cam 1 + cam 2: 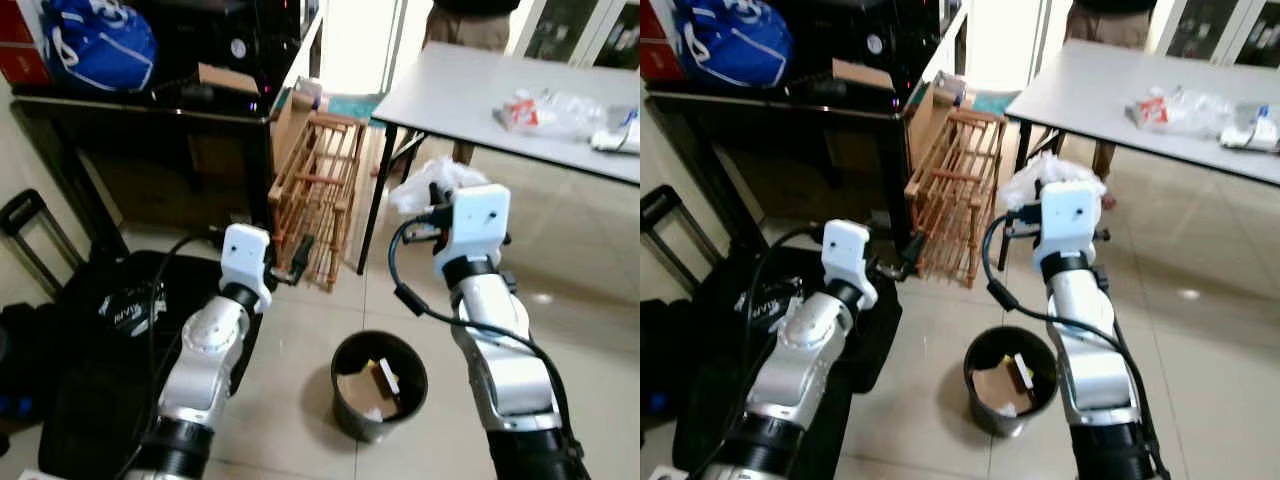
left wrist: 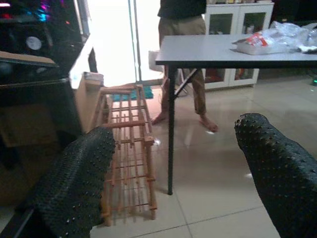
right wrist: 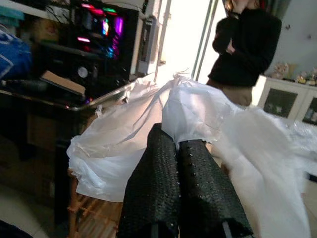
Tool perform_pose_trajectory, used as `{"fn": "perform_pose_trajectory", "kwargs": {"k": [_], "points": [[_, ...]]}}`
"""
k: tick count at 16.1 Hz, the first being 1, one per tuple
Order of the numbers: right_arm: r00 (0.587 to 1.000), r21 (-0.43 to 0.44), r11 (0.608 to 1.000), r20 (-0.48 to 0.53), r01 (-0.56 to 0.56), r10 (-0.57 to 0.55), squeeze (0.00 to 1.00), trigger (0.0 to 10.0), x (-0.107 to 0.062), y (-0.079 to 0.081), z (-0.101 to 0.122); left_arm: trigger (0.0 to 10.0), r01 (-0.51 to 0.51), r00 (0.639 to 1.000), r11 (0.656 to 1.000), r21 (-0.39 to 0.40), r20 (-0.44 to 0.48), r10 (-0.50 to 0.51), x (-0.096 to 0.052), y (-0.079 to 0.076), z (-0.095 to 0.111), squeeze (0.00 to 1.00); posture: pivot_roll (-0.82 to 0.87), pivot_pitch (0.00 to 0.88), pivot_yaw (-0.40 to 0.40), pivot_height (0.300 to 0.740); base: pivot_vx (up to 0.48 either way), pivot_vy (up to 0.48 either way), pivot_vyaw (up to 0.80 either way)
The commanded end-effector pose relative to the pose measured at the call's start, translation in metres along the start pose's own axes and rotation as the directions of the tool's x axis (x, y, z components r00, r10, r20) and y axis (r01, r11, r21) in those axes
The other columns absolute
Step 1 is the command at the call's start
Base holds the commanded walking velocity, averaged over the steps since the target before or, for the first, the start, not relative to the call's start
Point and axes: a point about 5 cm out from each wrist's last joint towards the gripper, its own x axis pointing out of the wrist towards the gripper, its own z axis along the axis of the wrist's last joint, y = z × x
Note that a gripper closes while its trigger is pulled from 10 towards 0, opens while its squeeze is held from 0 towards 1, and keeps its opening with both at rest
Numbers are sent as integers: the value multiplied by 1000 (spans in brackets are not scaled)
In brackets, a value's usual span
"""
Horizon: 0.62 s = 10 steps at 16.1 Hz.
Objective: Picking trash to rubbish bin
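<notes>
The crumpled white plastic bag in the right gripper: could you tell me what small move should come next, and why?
Probably bring the right gripper back and down toward the round black rubbish bin. Its fingers are shut on the crumpled white plastic bag, held up by the grey table's edge, while the bin stands on the floor, nearer the robot.

A pale tiled floor (image 1: 300, 400) carries a round black bin (image 1: 379, 385) with cardboard scraps inside, a wooden slatted rack (image 1: 318, 195) leaning beside a dark desk (image 1: 150, 130), and a black suitcase (image 1: 90, 340) lying flat at the robot's left. A grey table (image 1: 480, 95) on thin black legs holds crumpled clear plastic wrappers (image 1: 545, 110) near its far right side
</notes>
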Motion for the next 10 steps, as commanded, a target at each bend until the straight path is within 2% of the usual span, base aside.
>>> {"fn": "perform_pose_trajectory", "kwargs": {"k": [1, 10], "points": [[1000, -1, 1000, -11, 15, -15, 0, 10000, -1, -5, -1, 10000, 16, 1000, 1000, -3, 2, -16, 1, -5, 1, 0, -8, 30, -9, 740, 0, 0, -406], [1000, 8, 1000, -22, 21, -21, 0, 10000, 0, -3, -3, 10000, 36, 999, 999, -15, 21, -36, 3, -7, 5, 0, -7, 28, 3, 740, 0, 0, -778]]}}
